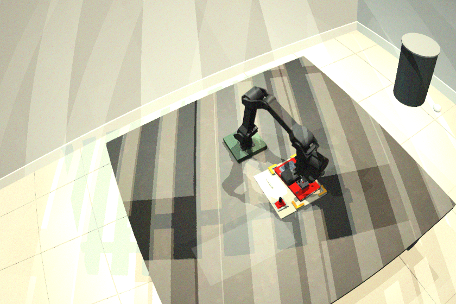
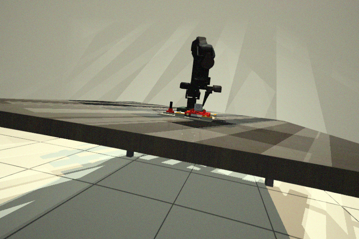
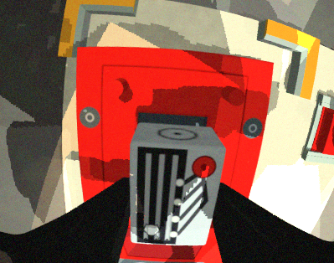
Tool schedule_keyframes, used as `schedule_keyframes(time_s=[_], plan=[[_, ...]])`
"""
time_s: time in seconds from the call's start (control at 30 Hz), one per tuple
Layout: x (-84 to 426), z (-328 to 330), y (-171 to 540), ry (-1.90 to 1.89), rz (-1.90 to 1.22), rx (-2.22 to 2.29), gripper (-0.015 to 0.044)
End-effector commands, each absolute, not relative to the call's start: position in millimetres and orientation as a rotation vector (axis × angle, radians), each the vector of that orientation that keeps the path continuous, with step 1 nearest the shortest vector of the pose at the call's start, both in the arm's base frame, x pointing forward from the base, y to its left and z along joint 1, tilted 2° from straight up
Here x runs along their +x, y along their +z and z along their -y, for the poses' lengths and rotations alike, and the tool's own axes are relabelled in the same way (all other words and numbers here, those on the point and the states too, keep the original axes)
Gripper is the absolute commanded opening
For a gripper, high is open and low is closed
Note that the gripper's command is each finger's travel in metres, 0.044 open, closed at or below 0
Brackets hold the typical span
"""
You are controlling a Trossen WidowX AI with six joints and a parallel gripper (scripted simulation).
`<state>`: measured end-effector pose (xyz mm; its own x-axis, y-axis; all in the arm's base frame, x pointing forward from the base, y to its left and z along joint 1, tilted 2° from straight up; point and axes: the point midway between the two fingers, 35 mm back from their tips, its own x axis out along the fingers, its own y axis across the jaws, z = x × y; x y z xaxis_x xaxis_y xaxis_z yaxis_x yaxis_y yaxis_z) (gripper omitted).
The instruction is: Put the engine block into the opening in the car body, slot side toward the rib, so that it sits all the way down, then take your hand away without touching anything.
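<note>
over the red car body, engine block clamped in the pincer

top view: on the striped desk (image 1: 176, 197) the black arm (image 1: 274, 113) rises from a green base plate (image 1: 245, 145) and bends down over a pale board (image 1: 270, 190). the red car body (image 1: 303, 190) lies on that board, with orange corner brackets (image 1: 297, 204) around it. the pincer (image 1: 302, 183) points down at the car body, and a small grey piece, the engine block (image 1: 302, 183), shows under it. a small red stand with a black peg (image 1: 280, 202) sits on the near corner of the board, apart from the car body. a dark cylinder (image 1: 416, 70) stands on the floor well away from the desk, with a small white ball (image 1: 437, 107) just beside it.

exterior view: the arm (image 2: 201, 68) stands upright over the board. the engine block (image 2: 198, 106) is a grey cube between the fingers, right at the top of the car body (image 2: 198, 112); whether it touches cannot be told at this size. the black peg (image 2: 170, 105) stands to the left.

wrist view: the two dark fingers close on the left and right sides of the engine block (image 3: 172, 185), so the pincer (image 3: 171, 219) is clamped on it. the block's visible face carries dark vertical slots, a red round knob and a ring mark near its top edge. behind it lies the car body (image 3: 103, 107), with a dark opening (image 3: 170, 118) just past the block's top edge and grey round studs (image 3: 89, 117) at both sides. orange brackets (image 3: 95, 7) frame the upper corners. the small red stand (image 3: 328, 131) shows at the right edge.
</note>
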<state>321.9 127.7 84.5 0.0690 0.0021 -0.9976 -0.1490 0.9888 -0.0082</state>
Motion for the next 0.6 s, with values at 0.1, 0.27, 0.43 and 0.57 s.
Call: schedule_keyframes(time_s=[0.1,0.27,0.43,0.57], plan=[[321.9,-127.0,81.9,0.111,-1.5,-0.123,0.0159],[322.0,-127.2,80.7,0.113,-1.5,-0.124,0.0159],[322.1,-127.2,79.5,0.114,-1.5,-0.125,0.0159],[322.2,-127.2,78.5,0.115,-1.499,-0.126,0.0159]])
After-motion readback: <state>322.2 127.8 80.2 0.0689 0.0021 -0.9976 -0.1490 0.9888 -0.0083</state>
